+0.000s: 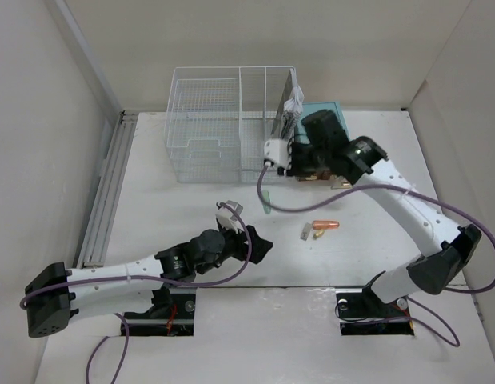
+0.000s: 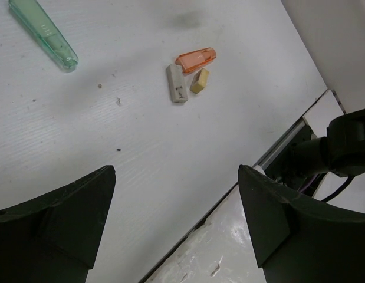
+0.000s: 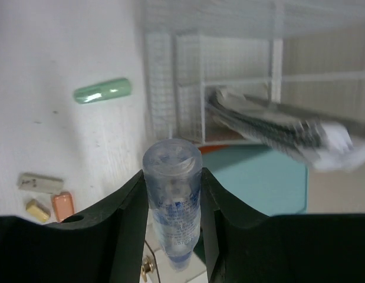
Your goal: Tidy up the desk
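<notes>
The desk spreads under both arms, bearing a green pen, an orange cap, a grey eraser and a wire rack at its far side. The left gripper hangs above it, jaws wide apart and empty. The right gripper, near the rack, clamps a clear bottle.
</notes>
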Motion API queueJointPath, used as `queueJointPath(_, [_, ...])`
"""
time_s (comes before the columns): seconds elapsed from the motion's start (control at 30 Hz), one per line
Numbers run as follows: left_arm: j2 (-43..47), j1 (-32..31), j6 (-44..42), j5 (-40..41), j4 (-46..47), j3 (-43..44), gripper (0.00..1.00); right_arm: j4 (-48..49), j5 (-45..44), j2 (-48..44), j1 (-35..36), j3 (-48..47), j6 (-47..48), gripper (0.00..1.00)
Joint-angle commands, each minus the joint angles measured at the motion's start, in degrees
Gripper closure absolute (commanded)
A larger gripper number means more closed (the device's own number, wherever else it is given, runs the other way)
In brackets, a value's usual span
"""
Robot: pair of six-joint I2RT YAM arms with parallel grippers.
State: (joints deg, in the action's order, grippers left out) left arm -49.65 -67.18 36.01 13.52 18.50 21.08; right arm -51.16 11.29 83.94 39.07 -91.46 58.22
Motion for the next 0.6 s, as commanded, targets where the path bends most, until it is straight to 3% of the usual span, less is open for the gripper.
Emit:
queueJointPath(0.0, [0.78,-0.32,-0.68,1.25,0.04,2.64,0.18,-0.69,2.92,0.43,-6.79,-5.13,-10.40,0.97])
queueJointPath(0.17, [-0.44,-0.32,-0.06,1.25,0.04,2.65,0.18,-4.91,15.14,-1.41,-17.17,-5.04,-7.96,0.97])
queueJointPath(0.37, [-2.12,-0.32,-0.06,0.72,0.57,3.18,0.18,-13.67,29.56,-4.14,-26.39,-2.41,10.06,0.97])
queueJointPath(0.57, [-3.70,-0.32,-0.06,0.72,0.05,4.32,0.18,-20.12,35.11,-1.42,-31.68,-0.22,24.91,0.97])
